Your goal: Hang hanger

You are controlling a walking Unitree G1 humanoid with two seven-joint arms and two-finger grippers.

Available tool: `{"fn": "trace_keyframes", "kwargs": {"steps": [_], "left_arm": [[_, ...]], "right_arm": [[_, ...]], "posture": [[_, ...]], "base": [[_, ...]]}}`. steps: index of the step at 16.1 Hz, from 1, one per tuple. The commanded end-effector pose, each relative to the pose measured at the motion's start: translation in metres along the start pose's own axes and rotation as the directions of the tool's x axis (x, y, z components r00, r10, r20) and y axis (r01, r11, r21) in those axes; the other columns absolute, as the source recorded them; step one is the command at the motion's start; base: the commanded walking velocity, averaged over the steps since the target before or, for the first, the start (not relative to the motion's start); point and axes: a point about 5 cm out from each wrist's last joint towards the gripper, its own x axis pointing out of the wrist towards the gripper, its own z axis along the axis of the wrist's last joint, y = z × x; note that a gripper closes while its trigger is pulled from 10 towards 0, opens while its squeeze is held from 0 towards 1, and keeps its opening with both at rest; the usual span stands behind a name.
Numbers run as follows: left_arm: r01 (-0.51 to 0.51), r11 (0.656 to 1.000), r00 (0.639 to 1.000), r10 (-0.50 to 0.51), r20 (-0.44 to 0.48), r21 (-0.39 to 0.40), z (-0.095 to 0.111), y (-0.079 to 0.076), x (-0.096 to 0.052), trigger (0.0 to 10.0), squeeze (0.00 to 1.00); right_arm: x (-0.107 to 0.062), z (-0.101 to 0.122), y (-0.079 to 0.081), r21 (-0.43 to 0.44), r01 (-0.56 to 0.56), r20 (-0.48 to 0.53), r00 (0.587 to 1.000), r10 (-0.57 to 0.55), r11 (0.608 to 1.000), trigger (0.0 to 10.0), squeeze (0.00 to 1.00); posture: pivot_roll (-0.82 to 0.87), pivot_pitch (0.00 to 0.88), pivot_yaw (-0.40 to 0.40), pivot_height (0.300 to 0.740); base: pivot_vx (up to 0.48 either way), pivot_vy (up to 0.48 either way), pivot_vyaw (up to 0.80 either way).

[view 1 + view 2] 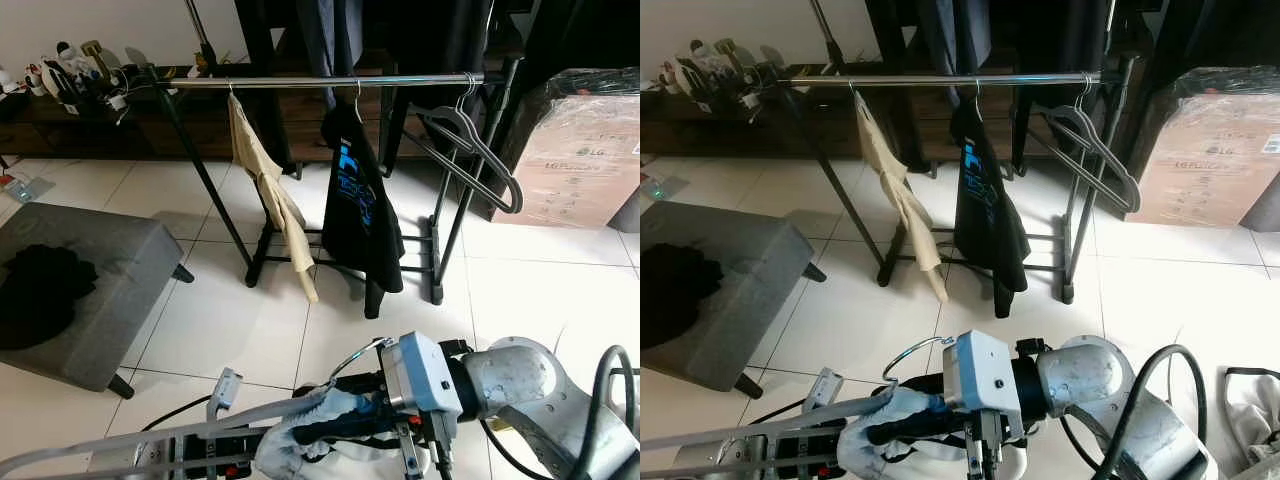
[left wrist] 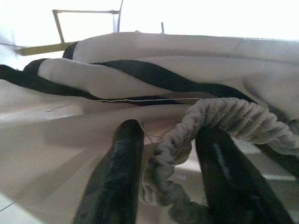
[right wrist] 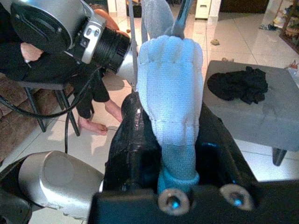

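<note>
A white knit-covered padded hanger, whose hook (image 1: 356, 352) curves upward, hangs low in front of me. My right gripper (image 3: 173, 121) is shut on the hanger's padded shoulder, and its wrist block (image 1: 420, 375) points left. My left gripper (image 2: 169, 135) is open, with a pale garment's gathered band between its fingers. Ahead stands a clothes rack with a chrome rod (image 1: 330, 81). On it hang a beige garment (image 1: 270, 190), a black T-shirt with blue print (image 1: 355, 200) and an empty grey hanger (image 1: 475, 150).
A grey ottoman (image 1: 110, 250) carrying a black cloth (image 1: 40, 285) stands at the left. At the right, beside the rack, is a cardboard box (image 1: 585, 150). A cluttered low shelf (image 1: 80, 75) lies at the far left. A seated person's bare feet (image 3: 100, 123) are behind me.
</note>
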Motion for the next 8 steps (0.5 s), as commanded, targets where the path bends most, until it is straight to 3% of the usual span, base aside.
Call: {"fn": "trace_keyframes", "kwargs": {"steps": [1, 8], "left_arm": [[-0.053, 0.999, 0.998, 0.053, -0.018, -0.008, -0.007, 0.005, -0.009, 0.0, 0.0], [-0.088, 0.996, 0.995, 0.088, -0.055, 0.02, -0.014, 0.007, -0.012, 0.0, 0.0]], "right_arm": [[0.002, 0.002, 0.001, -0.023, -0.008, 0.012, 1.0, 0.008, 1.0, 0.0, 0.0], [-0.007, -0.015, -0.012, 0.008, 0.1, -0.03, 0.995, -0.099, 0.995, 0.0, 0.0]], "posture": [[-0.18, 0.214, 0.091, 0.74], [-0.17, 0.214, 0.091, 0.74]], "base": [[0.0, 0.0, 0.0], [0.0, 0.0, 0.0]]}}
